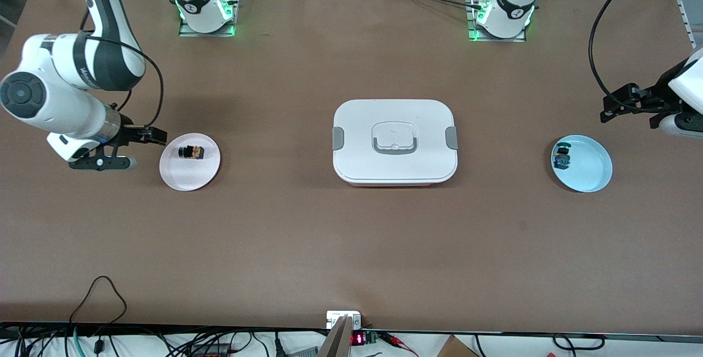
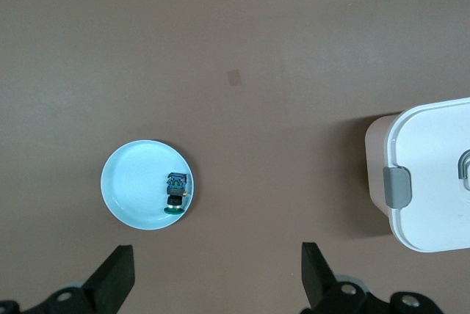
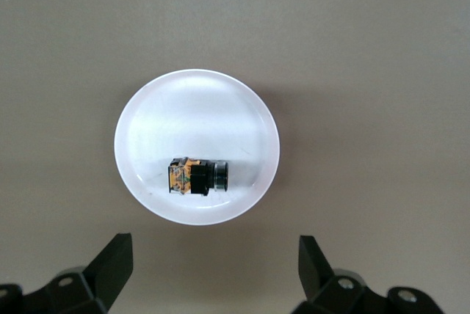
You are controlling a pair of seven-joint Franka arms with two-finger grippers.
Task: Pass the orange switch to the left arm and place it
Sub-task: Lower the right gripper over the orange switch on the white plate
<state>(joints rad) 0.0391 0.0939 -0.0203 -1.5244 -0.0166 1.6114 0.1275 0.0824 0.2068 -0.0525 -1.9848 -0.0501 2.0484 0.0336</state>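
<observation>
Work has not really begun: both my hands are empty and nothing has been lifted. Starting at the right arm's end of the counter, my right hand (image 1: 144, 136) hangs just beside the white plate (image 1: 189, 173), its fingers (image 3: 110, 266) spread as wide as they go and holding nothing. The orange switch (image 3: 197, 177) lies on its side on that plate, orange-tan body with a black end, off the plate's centre. I judge this to be the approach before the first grasp. The next move calls for bringing my right hand over the plate, lining the fingers up across the switch's narrow body, and coming down without nudging so small a part.

Mid-counter sits the box (image 1: 394, 141), white, lid on, grey latches at its sides. The handover to my other arm will have to pass above or around it, so I need height before I travel.

At the left arm's end, a pale blue plate (image 1: 590, 173) carries a small blue-and-black part (image 1: 562, 157), not mine to take. My left hand (image 1: 618, 105) waits near that plate, fingers (image 2: 117, 274) fully apart, gripping nothing.

Brown and matte, the counter (image 1: 351, 247) is bare around these things. Cables and electronics line the edge nearest the front camera.
</observation>
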